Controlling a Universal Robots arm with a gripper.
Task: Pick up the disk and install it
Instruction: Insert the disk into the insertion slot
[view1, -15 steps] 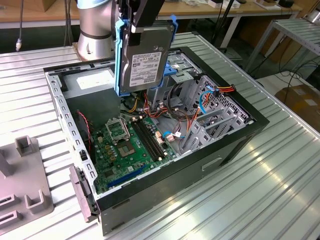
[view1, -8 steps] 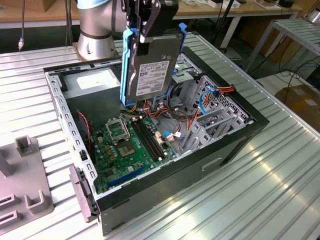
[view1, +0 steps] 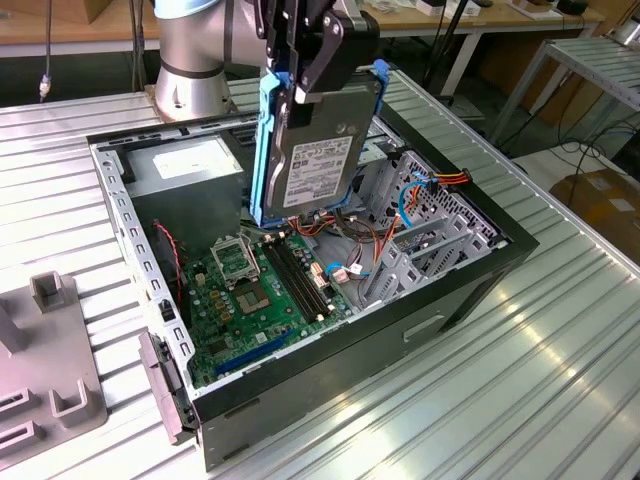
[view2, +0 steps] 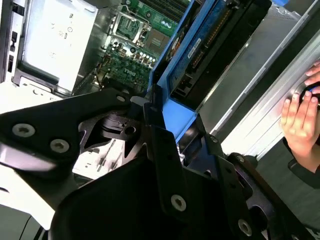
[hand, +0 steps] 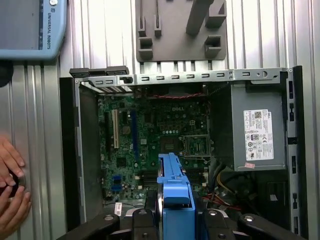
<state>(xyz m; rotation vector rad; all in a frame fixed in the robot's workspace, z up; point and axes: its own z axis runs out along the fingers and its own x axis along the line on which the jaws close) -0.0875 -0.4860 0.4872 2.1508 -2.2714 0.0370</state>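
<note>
Exterior view: the black gripper (view1: 312, 75) is clamped on the top of the flat grey metal disk (view1: 322, 160) in its bright blue plastic rail. The disk hangs on edge, long axis near upright, over the open black computer case (view1: 400, 330). The grey metal drive cage (view1: 425, 235) lies lower, toward the exterior view's right.

- disk (view1: 322, 165): grey metal body with a dull sheen; white paper label; frame of bright blue smooth plastic;
- end effector (view1: 312, 78): black, matt;
- table (view1: 560, 340): ribbed silvery metal, glossy where the light falls;
- computer case (view1: 118, 215): bare dull sheet metal inside; smooth black outer walls;
- motherboard (view1: 250, 300): green board, slightly glossy;
- power supply (view1: 185, 165): grey matt metal; white paper label;
- fixture block (view1: 50, 385): grey, matt, plastic-looking
</note>
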